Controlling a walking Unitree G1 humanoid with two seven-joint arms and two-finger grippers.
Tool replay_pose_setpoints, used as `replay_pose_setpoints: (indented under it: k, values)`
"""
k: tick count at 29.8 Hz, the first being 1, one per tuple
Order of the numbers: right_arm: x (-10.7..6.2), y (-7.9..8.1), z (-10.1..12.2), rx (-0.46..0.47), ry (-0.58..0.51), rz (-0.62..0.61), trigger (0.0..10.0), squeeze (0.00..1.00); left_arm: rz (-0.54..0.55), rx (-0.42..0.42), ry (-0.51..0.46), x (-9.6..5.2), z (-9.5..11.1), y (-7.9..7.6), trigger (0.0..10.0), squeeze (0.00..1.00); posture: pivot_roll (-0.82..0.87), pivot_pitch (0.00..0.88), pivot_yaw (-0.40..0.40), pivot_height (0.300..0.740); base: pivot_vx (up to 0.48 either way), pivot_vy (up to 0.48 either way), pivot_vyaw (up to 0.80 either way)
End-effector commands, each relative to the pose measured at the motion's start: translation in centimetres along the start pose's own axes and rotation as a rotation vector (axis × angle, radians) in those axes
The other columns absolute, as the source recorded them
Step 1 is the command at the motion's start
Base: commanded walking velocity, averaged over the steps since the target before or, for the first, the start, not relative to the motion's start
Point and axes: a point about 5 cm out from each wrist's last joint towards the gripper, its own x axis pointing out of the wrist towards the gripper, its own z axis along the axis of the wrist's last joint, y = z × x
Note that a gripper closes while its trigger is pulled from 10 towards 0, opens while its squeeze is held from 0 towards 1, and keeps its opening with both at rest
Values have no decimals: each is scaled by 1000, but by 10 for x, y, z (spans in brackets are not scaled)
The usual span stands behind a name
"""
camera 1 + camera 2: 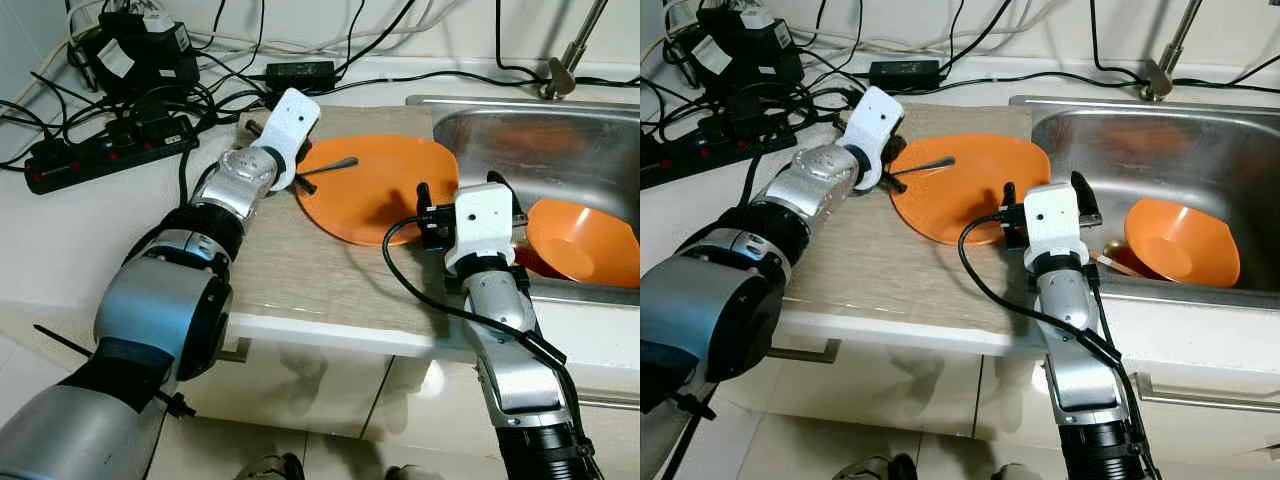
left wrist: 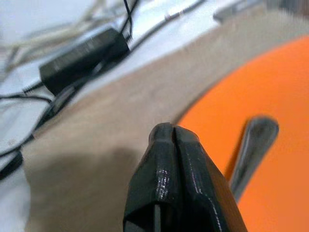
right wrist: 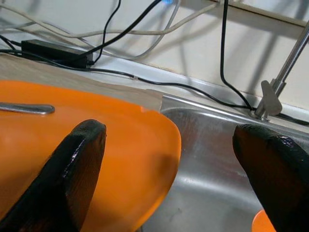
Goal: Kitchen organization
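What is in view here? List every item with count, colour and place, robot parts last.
plate: 1, orange, on the mat, its edge reaching the sink rim
spoon: 1, dark metal, lying on the plate
bowl: 1, orange, inside the sink
mat: 1, beige, on the counter left of the sink
sink: 1, steel, right side of the counter
faucet: 1, metal, behind the sink
power strip: 1, black, counter's left end
adapter: 1, black, by the wall among cables
left gripper: shut, at the plate's left edge beside the spoon
right gripper: open, between plate and sink
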Motion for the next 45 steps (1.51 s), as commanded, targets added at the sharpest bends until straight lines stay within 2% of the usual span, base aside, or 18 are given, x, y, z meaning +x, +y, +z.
replay_pose_setpoints:
  k: [1, 2, 7, 14, 22, 27, 28, 37, 45]
  values:
    - [1, 3, 1, -3, -5, 8, 10000, 0, 17, 21, -61, -2, 21, 11, 10000, 0, -176, 47, 75, 740, 0, 0, 0]
    - [1, 4, 2, -1, -6, 9, 10000, 0, 16, 35, -71, -3, 24, 13, 10000, 1000, -176, 46, 77, 740, 0, 0, 0]
    - [-1, 7, 6, 19, -15, 5, 10000, 0, 2, 43, -100, -7, 36, 24, 10000, 1000, -175, 45, 95, 740, 0, 0, 0]
    - [-2, 9, 11, 40, -30, -8, 10000, 0, -26, 58, -73, -14, 37, 39, 10000, 1000, -173, 40, 119, 740, 0, 0, 0]
    - [2, 9, 10, 47, -32, 1, 10000, 0, -20, 72, 25, -28, 15, 66, 10000, 1000, -130, 36, 91, 740, 0, 0, 0]
    - [6, 12, 12, 50, -39, 29, 10000, 0, -59, 119, 73, -33, 3, 71, 10000, 1000, -100, 35, 63, 740, 0, 0, 0]
    - [7, 13, 13, 52, -42, 37, 10000, 0, -71, 136, 92, -34, 0, 72, 10000, 0, -95, 33, 55, 740, 0, 0, 0]
    - [13, 14, 17, 66, -63, 51, 10000, 0, -148, 229, 150, -39, 2, 75, 10000, 0, -88, 6, 50, 740, 0, 0, 0]
    - [13, 18, 15, 77, -60, 53, 10000, 0, -185, 235, 141, -45, 14, 84, 10000, 0, -76, 0, 55, 740, 0, 0, 0]
